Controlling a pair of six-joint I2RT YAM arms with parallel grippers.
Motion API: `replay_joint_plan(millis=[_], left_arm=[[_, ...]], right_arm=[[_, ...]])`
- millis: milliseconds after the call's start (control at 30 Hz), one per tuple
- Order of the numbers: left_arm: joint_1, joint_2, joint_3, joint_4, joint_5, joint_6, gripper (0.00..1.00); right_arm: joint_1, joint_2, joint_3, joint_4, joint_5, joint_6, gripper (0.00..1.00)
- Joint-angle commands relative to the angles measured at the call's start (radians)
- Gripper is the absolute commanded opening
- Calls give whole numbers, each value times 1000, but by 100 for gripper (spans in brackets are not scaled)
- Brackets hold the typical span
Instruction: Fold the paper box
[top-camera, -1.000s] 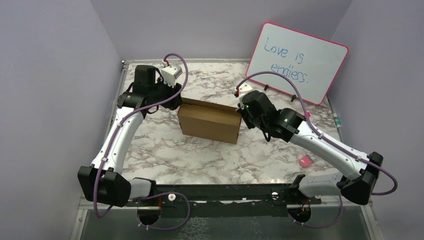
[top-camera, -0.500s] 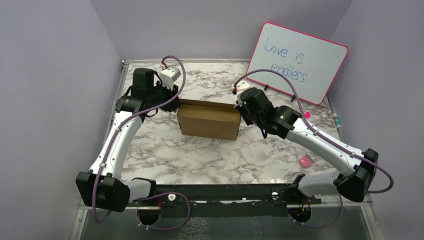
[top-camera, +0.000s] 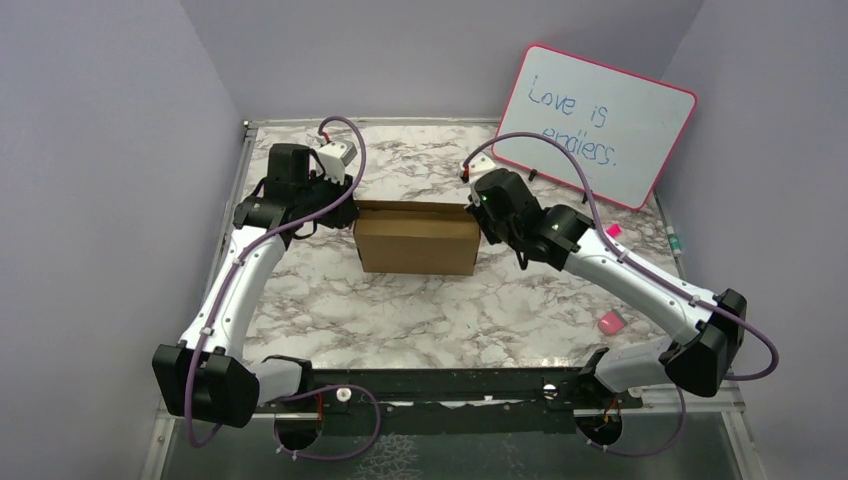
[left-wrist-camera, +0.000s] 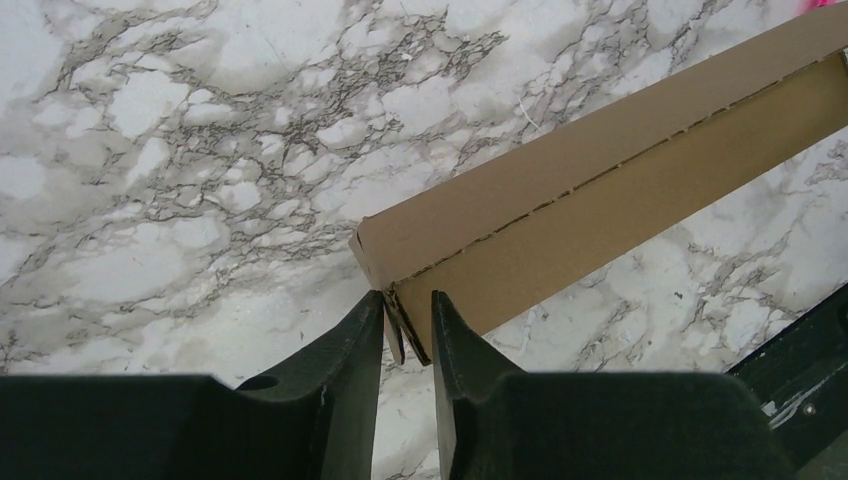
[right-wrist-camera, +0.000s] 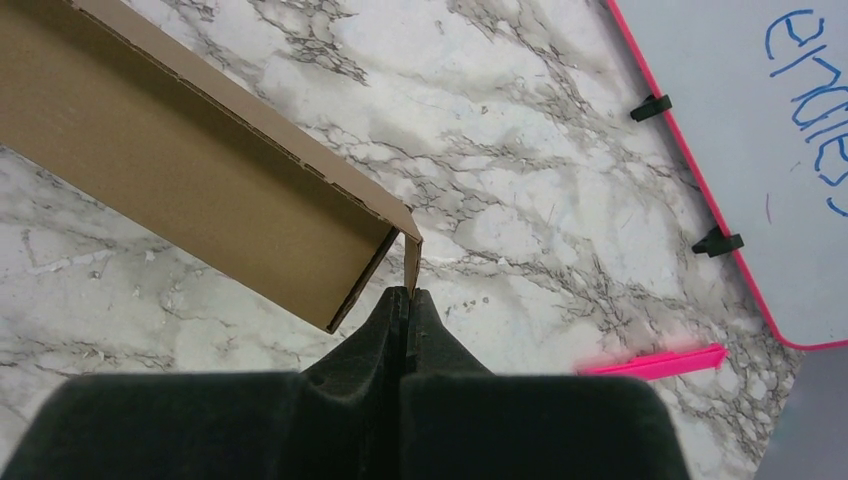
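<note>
The paper box (top-camera: 415, 240) is a plain brown cardboard box lying lengthwise across the middle of the marble table (top-camera: 420, 320). My left gripper (top-camera: 351, 214) is at its left end. In the left wrist view the jaws (left-wrist-camera: 407, 297) are closed narrowly round the splayed end flaps of the box (left-wrist-camera: 560, 190). My right gripper (top-camera: 479, 214) is at the right end. In the right wrist view the right gripper (right-wrist-camera: 407, 293) is shut on a thin end flap of the box (right-wrist-camera: 200, 170).
A pink-framed whiteboard (top-camera: 595, 125) with blue writing leans at the back right, standing on black clips (right-wrist-camera: 652, 106). A pink marker (right-wrist-camera: 660, 362) lies near it, and a small pink piece (top-camera: 609, 321) sits at the right. Purple walls close in the table.
The left jaws have narrowed onto the box's left end flaps. My right arm shifted slightly toward the back, my left slightly toward the front, and the box turned to lie square with the table edge.
</note>
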Motion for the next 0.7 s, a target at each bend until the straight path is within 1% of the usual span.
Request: replay_joint_plan(millis=[0,133,200,267,367,433,667], left_arm=[[-4,-13,-12,-14,-61,-41,25],[-5,-12,-10,-14,-82,-54,23],[-5,-15,-7,-14,-78,-67,18],[-5,-20,-4,-13,-63,-74,11],[-10,-24,-2,-14,-48,-124,2],[-16,-27,-2,-14,-45,-145,0],[-45,-24,0,-18,-54,-218,0]], right_arm=[[-7,14,33,45,-8,2,1],[-9,19,36,44,-18,12,1],[-9,22,38,41,-20,16,1],[-11,29,45,29,-26,54,1],[-11,48,69,-9,-34,103,1],[-11,65,89,-36,-41,141,3],[-11,109,167,-138,-32,316,2]])
